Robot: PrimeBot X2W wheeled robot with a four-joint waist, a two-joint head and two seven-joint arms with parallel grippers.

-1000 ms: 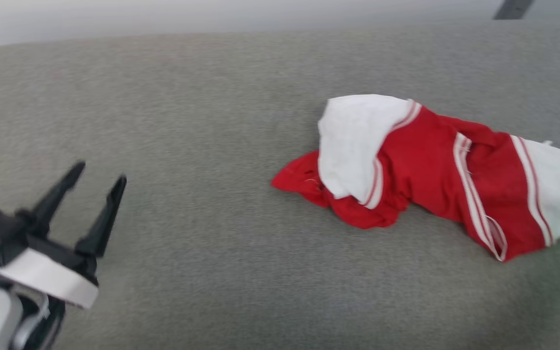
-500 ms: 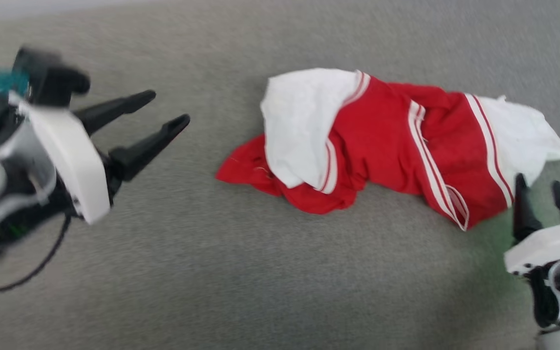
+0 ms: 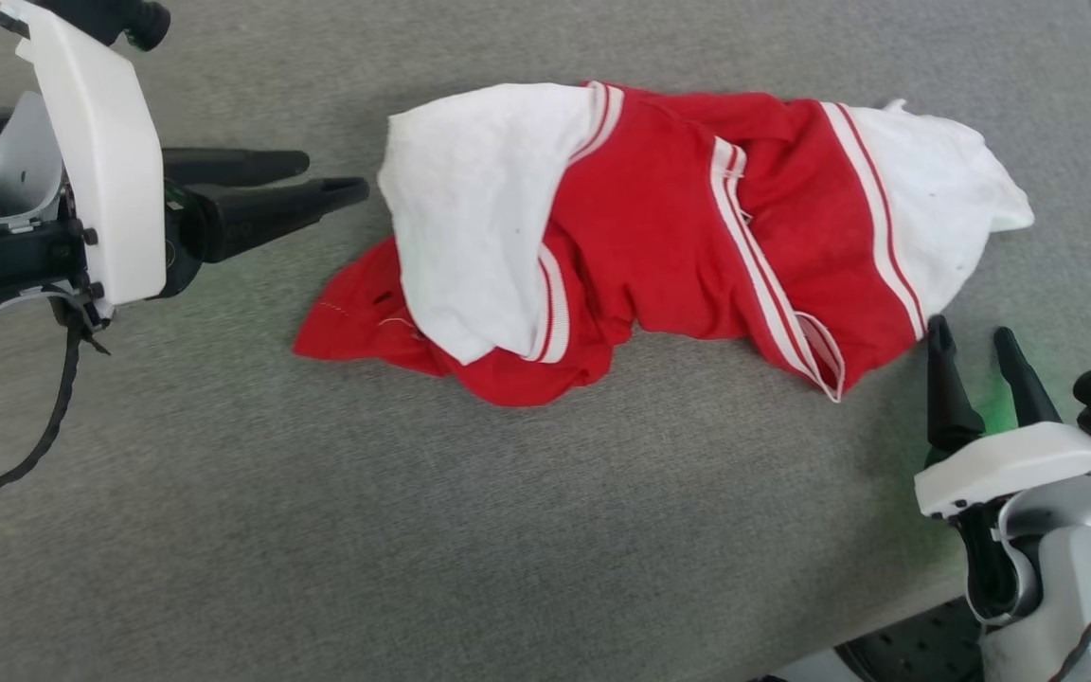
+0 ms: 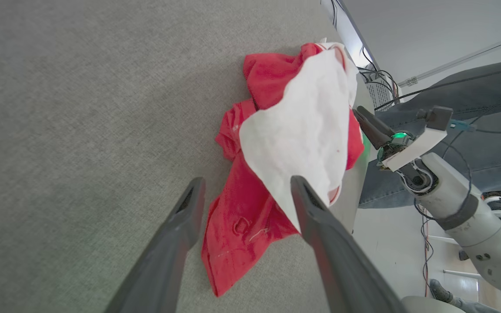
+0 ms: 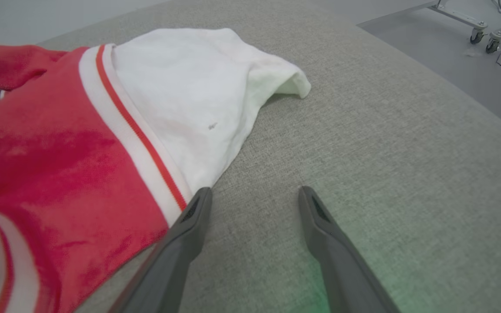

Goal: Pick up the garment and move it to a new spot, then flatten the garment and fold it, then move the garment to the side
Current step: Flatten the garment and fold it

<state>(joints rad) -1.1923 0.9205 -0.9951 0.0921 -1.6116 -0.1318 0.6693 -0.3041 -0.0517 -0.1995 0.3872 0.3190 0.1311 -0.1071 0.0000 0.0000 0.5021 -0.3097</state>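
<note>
I see the crumpled red jersey shirt with white sleeves and striped trim (image 3: 678,237) lying on the grey fabric-covered table (image 3: 470,530) between my left gripper (image 3: 332,178) and right gripper (image 3: 972,332), both spread wide, empty.

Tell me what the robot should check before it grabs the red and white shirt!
1. Left hand open: ok.
2. Right hand open: ok.
3. Jersey free, in neither hand: ok.
4. Hands near the jersey's two ends: ok, one by each white sleeve.
5. Jersey lying flat: not ok, it is crumpled in a heap.
6. Bare room on the grey table for a new spot: ok.
</note>
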